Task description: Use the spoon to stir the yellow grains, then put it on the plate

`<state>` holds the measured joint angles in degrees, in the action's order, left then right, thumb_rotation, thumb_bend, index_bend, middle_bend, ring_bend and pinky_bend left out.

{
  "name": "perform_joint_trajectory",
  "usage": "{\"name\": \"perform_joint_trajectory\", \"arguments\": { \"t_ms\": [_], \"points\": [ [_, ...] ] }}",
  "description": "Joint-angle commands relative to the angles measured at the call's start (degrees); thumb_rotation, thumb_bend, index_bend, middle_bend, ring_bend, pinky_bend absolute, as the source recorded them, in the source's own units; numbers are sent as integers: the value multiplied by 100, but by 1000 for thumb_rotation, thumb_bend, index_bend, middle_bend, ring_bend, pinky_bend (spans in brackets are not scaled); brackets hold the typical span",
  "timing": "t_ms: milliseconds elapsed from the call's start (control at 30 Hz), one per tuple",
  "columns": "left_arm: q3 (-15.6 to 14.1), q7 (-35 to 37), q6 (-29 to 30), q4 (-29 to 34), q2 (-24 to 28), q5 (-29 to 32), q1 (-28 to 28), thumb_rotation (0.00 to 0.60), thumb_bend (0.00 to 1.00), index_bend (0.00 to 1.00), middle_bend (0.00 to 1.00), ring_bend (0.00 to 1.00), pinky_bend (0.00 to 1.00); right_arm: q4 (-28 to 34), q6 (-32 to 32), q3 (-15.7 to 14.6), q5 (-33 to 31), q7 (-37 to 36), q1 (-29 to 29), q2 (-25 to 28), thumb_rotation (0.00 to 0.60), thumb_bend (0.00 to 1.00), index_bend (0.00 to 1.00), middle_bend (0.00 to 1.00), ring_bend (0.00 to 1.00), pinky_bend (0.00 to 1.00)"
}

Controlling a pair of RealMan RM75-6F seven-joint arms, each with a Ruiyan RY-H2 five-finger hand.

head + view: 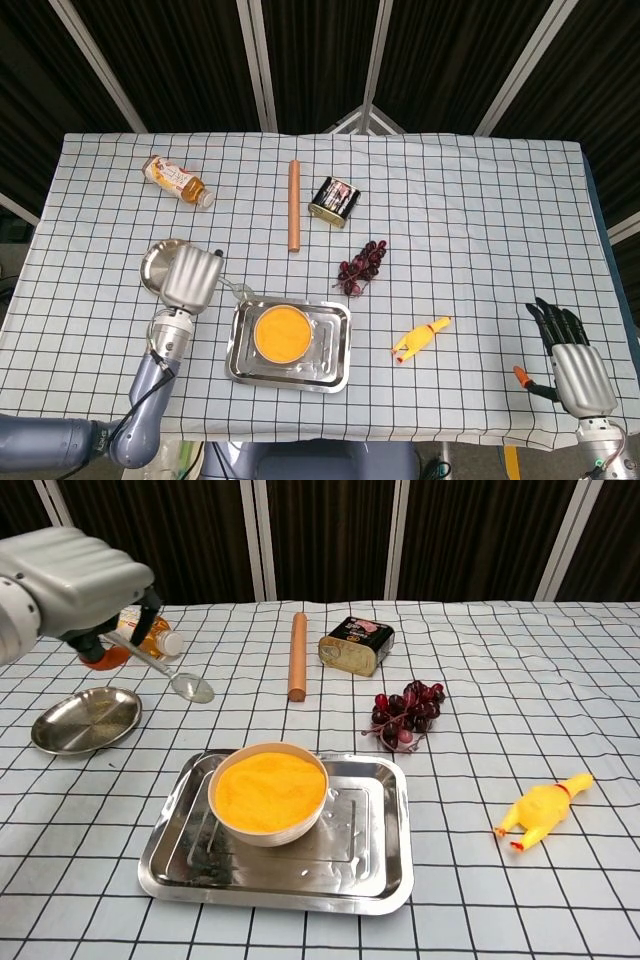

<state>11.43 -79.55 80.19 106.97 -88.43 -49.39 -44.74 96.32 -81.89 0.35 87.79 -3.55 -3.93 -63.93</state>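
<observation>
Nearest us, our right hand [572, 362] rested at the table's [480, 200] front right corner, fingers spread and holding nothing. Just ahead sat the steel tray [385, 875] with the bowl of yellow grains [268, 791] in its left half, and the rubber chicken [541, 806] off to the right. Our left hand [75, 582] gripped the spoon [160, 668] in the air, its scoop tilted down between the bowl and the plate [86, 719], touching neither. Farther back lay the grapes [407, 714], rolling pin [297, 655], tin [356, 645] and bottle [177, 180].
</observation>
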Motion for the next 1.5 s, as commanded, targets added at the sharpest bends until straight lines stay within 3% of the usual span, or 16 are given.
{"name": "perform_joint_trajectory", "arguments": {
  "t_ms": [33,467,733,1133,1500],
  "points": [
    [-87,-465,-164,-69,-210,-113,-355,600,588,790,1000,1000,1000,5,19,-2,-5,-26,-7,7,600,316,0,0,0,0],
    [-596,-1495,-339,-718,-931,-39,-877,600,588,796,1000,1000,1000,62,59,-15,0,-146,-17,45,600,317,0,0,0,0],
    [-639,-1647,-374,-968,-1146,42,-1027,600,589,800,1000,1000,1000,83,78,-9,2,-202,-33,61,600,317,0,0,0,0],
    [-746,-1929,-611,-829,-795,-39,-1331,600,589,802,1000,1000,1000,111,94,-1,-15,-281,-41,86,600,317,0,0,0,0],
    [-1157,-2141,-951,-844,-573,-347,-1563,600,589,803,1000,1000,1000,146,112,4,-44,-323,-43,99,600,317,0,0,0,0]
  ]
}}
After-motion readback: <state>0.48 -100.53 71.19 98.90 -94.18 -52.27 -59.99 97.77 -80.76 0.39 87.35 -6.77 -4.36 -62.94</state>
